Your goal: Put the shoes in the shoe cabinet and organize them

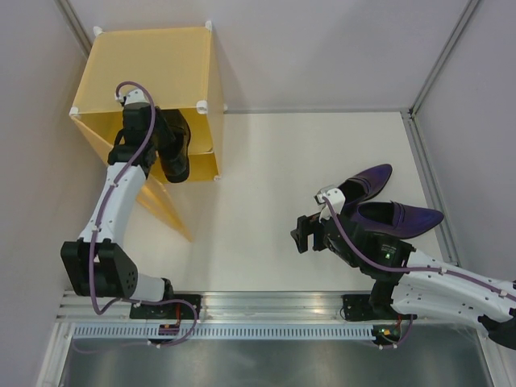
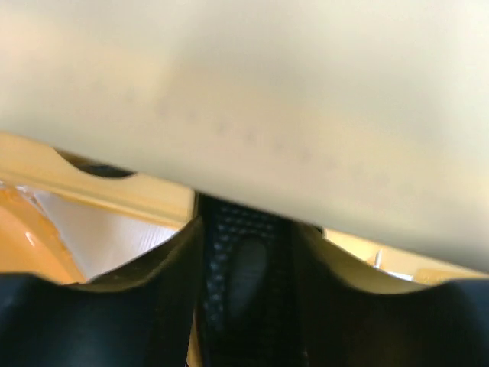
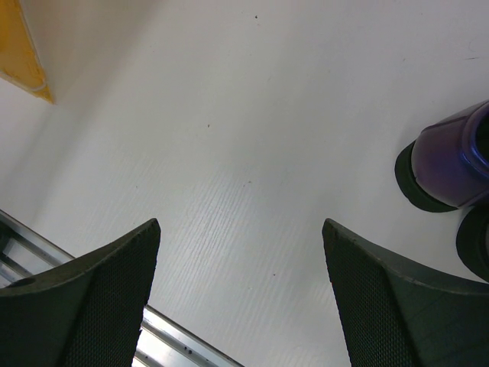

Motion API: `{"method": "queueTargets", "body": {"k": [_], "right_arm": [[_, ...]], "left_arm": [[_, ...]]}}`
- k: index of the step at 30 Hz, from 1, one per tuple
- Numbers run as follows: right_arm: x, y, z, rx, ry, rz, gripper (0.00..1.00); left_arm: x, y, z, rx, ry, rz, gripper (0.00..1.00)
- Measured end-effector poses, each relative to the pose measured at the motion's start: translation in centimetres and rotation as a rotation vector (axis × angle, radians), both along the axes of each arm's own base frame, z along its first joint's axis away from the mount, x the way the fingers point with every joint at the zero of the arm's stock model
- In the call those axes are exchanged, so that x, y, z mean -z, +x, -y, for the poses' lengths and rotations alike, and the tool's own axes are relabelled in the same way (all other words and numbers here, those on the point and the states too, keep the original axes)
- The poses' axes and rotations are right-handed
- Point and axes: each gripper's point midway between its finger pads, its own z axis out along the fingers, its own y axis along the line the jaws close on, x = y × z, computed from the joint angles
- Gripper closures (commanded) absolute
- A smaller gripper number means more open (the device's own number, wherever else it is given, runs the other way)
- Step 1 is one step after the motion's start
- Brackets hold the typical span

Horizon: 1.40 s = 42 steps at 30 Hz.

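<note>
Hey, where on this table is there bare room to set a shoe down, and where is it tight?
Widest bare patch: the white table between the open cabinet door and the purple shoes. Also bare: the strip from those shoes to the back wall. Crowded: the cabinet opening, filled by black shoes and the left claw.
</note>
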Motion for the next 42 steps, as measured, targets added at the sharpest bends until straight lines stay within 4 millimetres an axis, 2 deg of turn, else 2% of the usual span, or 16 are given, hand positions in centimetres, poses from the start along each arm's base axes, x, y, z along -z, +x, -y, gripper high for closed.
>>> {"method": "queueTargets", "body": {"k": [2,6,12,18,24,28,35,38,42], "right_arm": [[0.0,0.0,0.0,0.0,0.0,0.0,0.1],[0.0,0.0,0.0,0.0,0.0,-0.001,0.1],[0.0,-0.1,-0.1,-0.004,0.001,-0.002,0.1],[0.0,-0.2,-0.2,-0.015,0.006,-0.008,0.1],[-0.1,-0.4,-0.6,-0.031,0.02,-0.016,0.1],[-0.2,-0.6,-0.9,-0.046,0.031,-0.02,0.1],[-0.3,-0.9,-1.4,-0.07,0.048,-0.026,0.1],[-0.2,-0.9,-1.4,-0.073,0.049,-0.027,0.1],[0.5,-1.1,-1.2,-0.074,0.042,-0.032,0.1]], "left_arm": [[-1.0,0.3,0.1,0.006,-0.003,0.031,0.31],[-2.7,0.4,0.2,0.012,-0.003,0.087,0.13],[-5.0,-0.9,0.1,0.01,-0.001,0.138,0.02],[-6.5,-4.6,-1.4,-0.057,0.031,0.124,0.0],[-7.1,-8.6,-4.4,-0.196,0.085,0.094,0.0],[-6.2,-11.6,-7.7,-0.331,0.109,0.04,0.0],[-4.4,-16.2,-11.9,-0.52,0.135,-0.028,0.0],[-4.3,-16.8,-12.7,-0.55,0.12,-0.029,0.0],[-3.5,-15.1,-10.2,-0.403,0.031,-0.019,0.0]]}}
